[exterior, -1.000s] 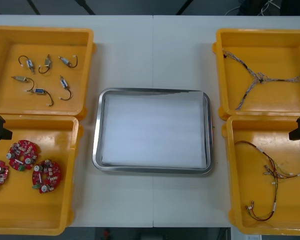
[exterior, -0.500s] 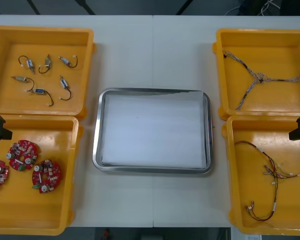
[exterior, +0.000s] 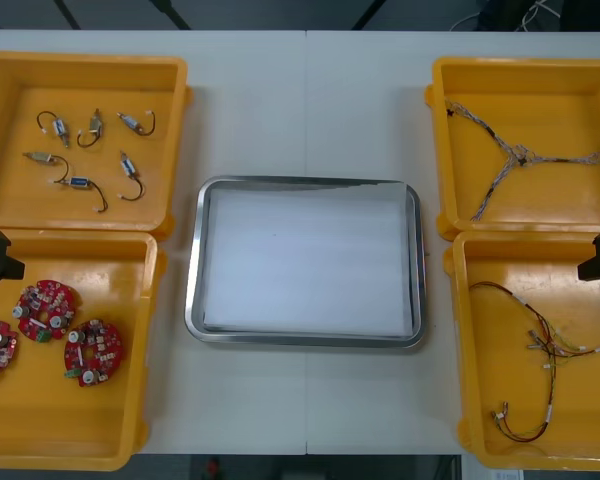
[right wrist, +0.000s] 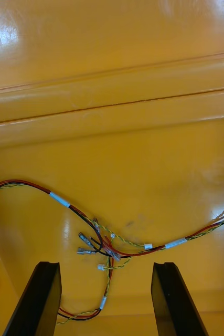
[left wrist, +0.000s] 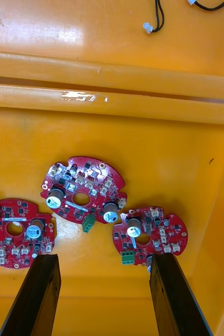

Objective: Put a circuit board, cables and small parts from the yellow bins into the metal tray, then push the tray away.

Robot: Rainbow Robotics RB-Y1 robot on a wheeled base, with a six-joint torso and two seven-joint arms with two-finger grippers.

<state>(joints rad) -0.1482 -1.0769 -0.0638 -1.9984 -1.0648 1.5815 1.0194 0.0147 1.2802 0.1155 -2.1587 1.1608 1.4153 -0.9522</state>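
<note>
Task unstarted: white-lined shiny metal tray (exterior: pixel 192 270) bare. L of it, my left end effector (left wrist: pixel 104 260), spread, over round red circuit boards (left wrist: pixel 83 190); R, right end effector (right wrist: pixel 105 266), spread, over red-yellow cable (right wrist: pixel 59 200).

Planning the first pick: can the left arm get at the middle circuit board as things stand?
Probably yes. The left gripper hangs open over the near left yellow bin, and the middle circuit board lies flat with nothing on it. The board beside it sits close, so finger room looks tight.
</note>
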